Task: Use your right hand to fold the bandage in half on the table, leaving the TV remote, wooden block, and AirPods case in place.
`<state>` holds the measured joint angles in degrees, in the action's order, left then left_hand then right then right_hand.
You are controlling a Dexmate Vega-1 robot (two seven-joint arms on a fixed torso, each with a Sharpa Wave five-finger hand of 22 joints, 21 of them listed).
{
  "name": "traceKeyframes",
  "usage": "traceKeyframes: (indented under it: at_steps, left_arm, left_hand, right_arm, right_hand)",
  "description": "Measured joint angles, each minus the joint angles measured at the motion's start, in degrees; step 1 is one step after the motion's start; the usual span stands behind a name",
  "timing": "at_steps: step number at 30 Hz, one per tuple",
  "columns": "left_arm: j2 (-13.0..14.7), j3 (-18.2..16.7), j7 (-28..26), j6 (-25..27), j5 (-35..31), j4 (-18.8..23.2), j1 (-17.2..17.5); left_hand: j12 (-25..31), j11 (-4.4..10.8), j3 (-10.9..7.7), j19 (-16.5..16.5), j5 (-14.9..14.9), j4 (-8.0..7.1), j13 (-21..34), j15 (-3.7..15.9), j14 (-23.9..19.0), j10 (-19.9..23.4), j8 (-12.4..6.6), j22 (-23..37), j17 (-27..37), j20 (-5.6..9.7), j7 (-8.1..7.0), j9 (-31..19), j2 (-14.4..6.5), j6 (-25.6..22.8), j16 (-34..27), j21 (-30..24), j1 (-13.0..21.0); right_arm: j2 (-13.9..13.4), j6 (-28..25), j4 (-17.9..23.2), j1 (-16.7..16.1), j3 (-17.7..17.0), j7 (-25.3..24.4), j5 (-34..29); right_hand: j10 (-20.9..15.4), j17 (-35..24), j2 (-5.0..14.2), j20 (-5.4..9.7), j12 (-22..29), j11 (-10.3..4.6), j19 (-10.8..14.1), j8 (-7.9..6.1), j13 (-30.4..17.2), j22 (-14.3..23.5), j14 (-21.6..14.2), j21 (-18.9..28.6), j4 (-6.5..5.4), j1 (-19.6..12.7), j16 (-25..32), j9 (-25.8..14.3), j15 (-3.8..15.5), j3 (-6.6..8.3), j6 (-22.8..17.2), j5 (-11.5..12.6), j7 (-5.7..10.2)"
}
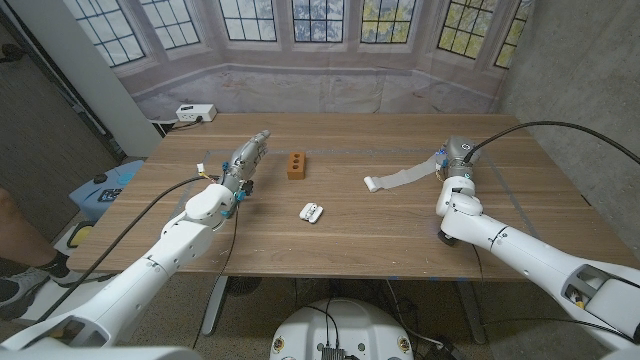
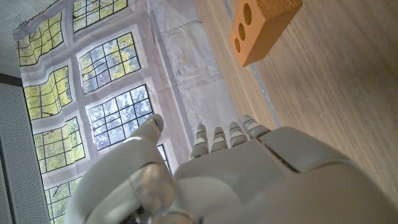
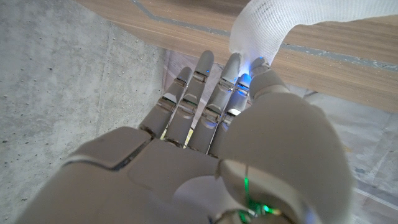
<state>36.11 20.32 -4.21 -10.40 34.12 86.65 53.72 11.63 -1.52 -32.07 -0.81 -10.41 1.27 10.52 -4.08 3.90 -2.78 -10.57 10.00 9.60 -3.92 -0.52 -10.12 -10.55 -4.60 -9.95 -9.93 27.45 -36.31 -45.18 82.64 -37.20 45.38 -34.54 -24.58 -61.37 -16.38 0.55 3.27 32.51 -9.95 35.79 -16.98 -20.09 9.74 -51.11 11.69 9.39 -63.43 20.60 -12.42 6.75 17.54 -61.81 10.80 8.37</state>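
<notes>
One bandage (image 1: 400, 177) end pinched by right hand (image 1: 456, 160), lifted.

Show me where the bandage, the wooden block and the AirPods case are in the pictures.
bandage (image 1: 400, 177): head view, middle of the white strip.
wooden block (image 1: 297, 165): head view, its front face with the holes.
AirPods case (image 1: 311, 212): head view, middle of the white case.
</notes>
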Motion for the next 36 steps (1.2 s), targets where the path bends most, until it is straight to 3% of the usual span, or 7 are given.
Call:
traceKeyframes:
  at_steps: [18, 36]
  left_arm:
    - [1.1, -0.3, -0.7, 0.4, -1.5, 1.0, 0.3]
    - [0.8, -0.2, 0.2, -0.6, -1.6, -0.3, 0.0]
  left_hand:
    - [0.0, 0.3, 0.0, -0.6, 0.0, -0.01, 0.0, -0.32, 0.3, -0.3, 0.2, 0.0, 0.0, 0.03, 0.0, 0.0, 0.0, 0.0, 0.0, 0.0, 0.0]
    - [0.0, 0.29, 0.17, -0.6, 0.0, 0.17, 0.0, -0.32, 0.3, -0.3, 0.2, 0.0, 0.0, 0.03, -0.3, 0.0, 0.0, 0.3, 0.0, -0.3, 0.0]
  right_arm:
    - [1.1, 1.1, 0.1, 1.1, 0.8, 0.5, -1.5]
    - [0.8, -2.4, 4.6, 0.0, 1.0, 2.0, -3.7]
  right_hand:
    - [-0.3, -0.3, 0.25, 0.12, 0.4, -0.32, 0.5, 0.01, 0.0, 0.0, -0.5, 0.0, 0.09, -1.1, 0.0, -0.3, 0.28, -0.08, -0.3, 0.0, -0.31]
    - [-0.6, -0.5, 0.16, 0.11, 0.4, -0.02, 0.5, 0.03, -0.3, 0.0, -0.9, 0.0, -0.16, -1.7, 0.0, -0.2, 0.31, -0.8, -0.5, 0.0, -0.09]
